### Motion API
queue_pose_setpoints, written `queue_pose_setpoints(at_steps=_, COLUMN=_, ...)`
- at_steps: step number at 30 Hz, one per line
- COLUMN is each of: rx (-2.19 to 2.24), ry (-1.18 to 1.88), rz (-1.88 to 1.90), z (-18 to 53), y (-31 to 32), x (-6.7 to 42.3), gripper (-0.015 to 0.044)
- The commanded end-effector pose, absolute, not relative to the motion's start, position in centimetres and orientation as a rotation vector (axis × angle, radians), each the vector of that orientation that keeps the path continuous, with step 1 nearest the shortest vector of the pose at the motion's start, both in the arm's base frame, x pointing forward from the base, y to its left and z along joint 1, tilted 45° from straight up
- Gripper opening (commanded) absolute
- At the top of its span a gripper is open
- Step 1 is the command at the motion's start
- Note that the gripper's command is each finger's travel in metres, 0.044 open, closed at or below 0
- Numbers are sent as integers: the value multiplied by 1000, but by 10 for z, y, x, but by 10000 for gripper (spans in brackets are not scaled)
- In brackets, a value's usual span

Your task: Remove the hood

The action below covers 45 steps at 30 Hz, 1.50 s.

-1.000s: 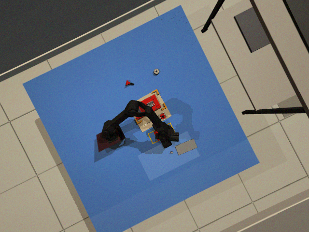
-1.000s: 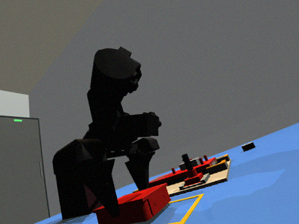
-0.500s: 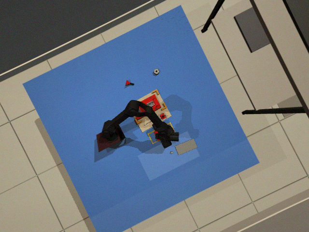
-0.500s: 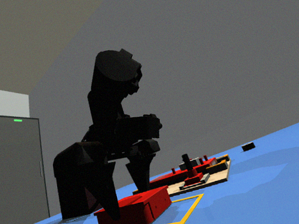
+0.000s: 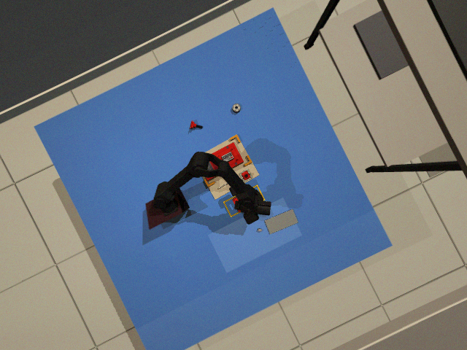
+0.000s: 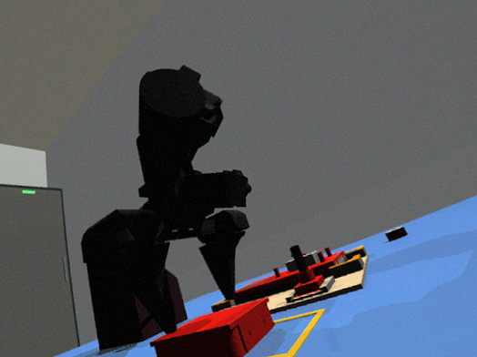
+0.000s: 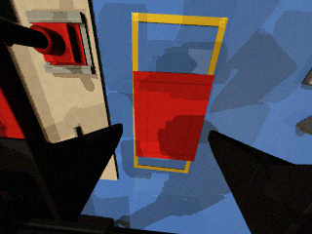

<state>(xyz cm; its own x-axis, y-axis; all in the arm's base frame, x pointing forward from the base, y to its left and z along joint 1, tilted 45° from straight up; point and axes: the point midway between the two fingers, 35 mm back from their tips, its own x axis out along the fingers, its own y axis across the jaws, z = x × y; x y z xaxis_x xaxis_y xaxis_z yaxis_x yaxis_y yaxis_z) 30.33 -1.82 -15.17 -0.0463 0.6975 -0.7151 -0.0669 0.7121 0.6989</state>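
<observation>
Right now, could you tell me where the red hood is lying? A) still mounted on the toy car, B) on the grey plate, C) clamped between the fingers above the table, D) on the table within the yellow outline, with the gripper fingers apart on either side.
D: the wrist view shows the red hood flat on the blue table inside the yellow outline, with the gripper open around it.

Blue table is occupied by: red hood w/in yellow marked area, tan board, grey plate, ring, arm base.
</observation>
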Motion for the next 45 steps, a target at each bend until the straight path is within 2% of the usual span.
queue_pose_setpoints(at_steps=1, rx=534, ry=1477, rz=656, z=-125, y=-48, x=310, gripper=440)
queue_pose_setpoints(at_steps=45, rx=535, ry=1477, rz=657, z=-115, y=-57, x=309, gripper=440)
